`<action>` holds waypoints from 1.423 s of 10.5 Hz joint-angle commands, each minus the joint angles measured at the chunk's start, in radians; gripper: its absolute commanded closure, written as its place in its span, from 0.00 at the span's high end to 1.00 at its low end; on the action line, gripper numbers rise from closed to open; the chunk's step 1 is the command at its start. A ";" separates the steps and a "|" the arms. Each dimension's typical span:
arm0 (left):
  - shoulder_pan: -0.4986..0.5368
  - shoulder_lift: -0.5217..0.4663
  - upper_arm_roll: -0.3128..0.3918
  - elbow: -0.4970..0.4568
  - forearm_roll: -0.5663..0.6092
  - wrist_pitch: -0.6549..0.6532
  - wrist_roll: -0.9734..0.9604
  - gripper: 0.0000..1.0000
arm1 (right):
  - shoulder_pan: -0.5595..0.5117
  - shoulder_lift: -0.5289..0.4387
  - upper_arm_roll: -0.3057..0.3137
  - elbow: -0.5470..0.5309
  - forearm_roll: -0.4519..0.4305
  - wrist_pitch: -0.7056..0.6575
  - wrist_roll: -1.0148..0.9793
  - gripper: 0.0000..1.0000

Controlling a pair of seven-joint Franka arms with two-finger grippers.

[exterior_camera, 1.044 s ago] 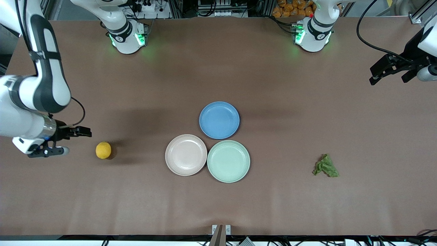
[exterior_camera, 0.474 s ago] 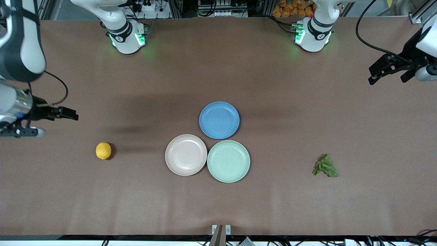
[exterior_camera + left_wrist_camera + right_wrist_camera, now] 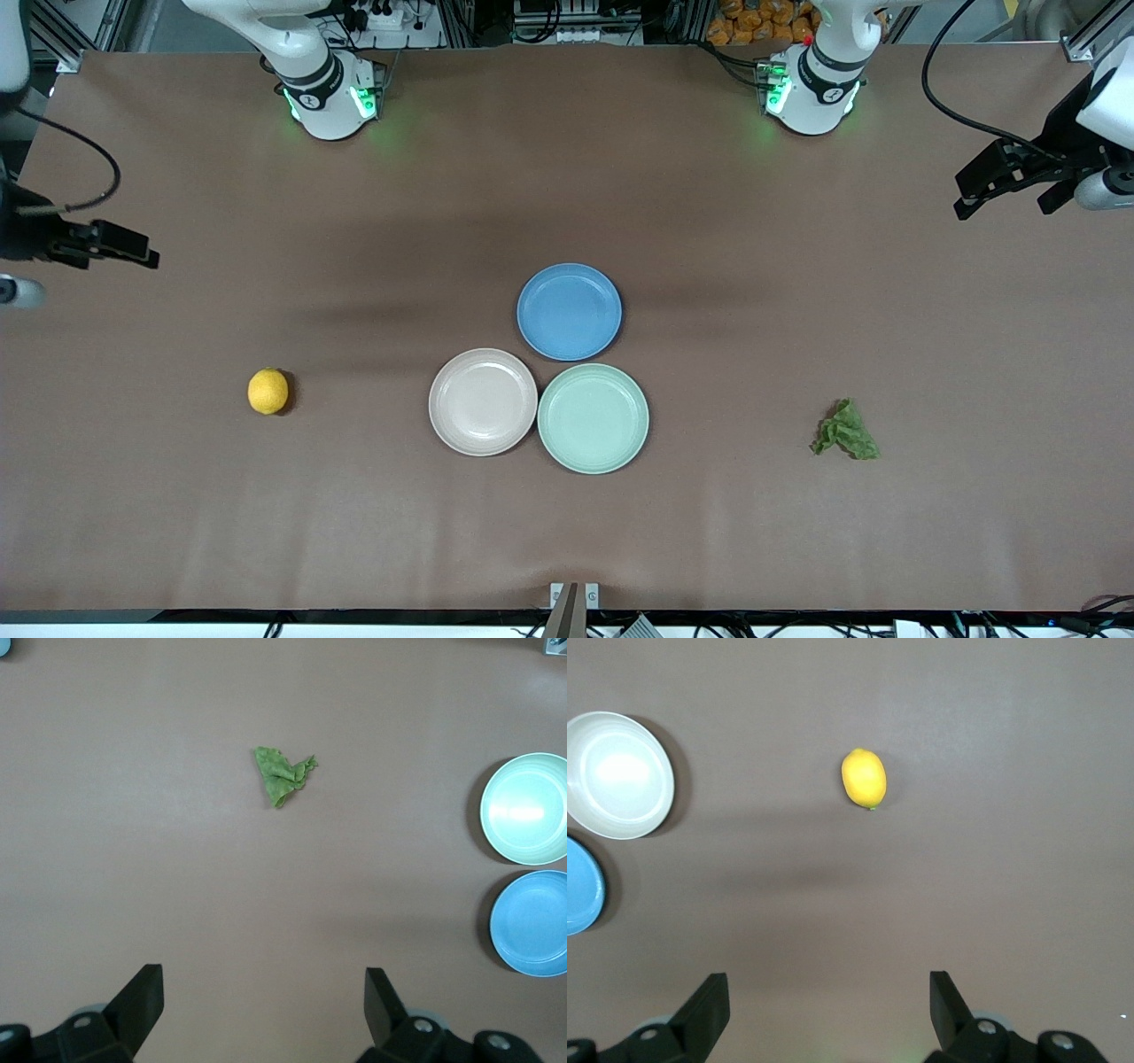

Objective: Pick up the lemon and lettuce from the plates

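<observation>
The lemon (image 3: 267, 391) lies on the bare table toward the right arm's end, apart from the plates; it also shows in the right wrist view (image 3: 864, 778). The lettuce (image 3: 846, 431) lies on the table toward the left arm's end, seen too in the left wrist view (image 3: 283, 775). The beige-pink plate (image 3: 483, 401) and mint green plate (image 3: 593, 418) sit side by side, both empty. My right gripper (image 3: 128, 251) is open and empty, high over the table edge at its own end. My left gripper (image 3: 974, 190) is open and empty, high over its own end.
An empty blue plate (image 3: 569, 311) lies close to the two other plates, farther from the front camera. The arm bases (image 3: 330, 93) stand along the table's top edge. In the left wrist view the mint plate (image 3: 524, 808) and blue plate (image 3: 530, 923) show at the side.
My right gripper has drawn away from the lemon, up and out toward its own end of the table. The lemon, lettuce, plates and left arm have stayed put.
</observation>
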 commanded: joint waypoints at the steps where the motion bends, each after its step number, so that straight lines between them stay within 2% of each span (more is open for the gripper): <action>1: 0.007 -0.018 -0.002 -0.007 0.023 -0.045 0.010 1.00 | 0.003 -0.082 0.018 -0.004 -0.024 -0.046 0.036 1.00; 5: 0.009 -0.016 0.004 -0.007 0.026 -0.089 0.009 1.00 | 0.002 -0.097 0.015 0.004 -0.028 -0.045 0.034 1.00; 15: 0.009 -0.007 0.010 -0.006 0.026 -0.096 0.013 1.00 | 0.040 -0.075 0.017 0.067 -0.079 -0.092 0.034 1.00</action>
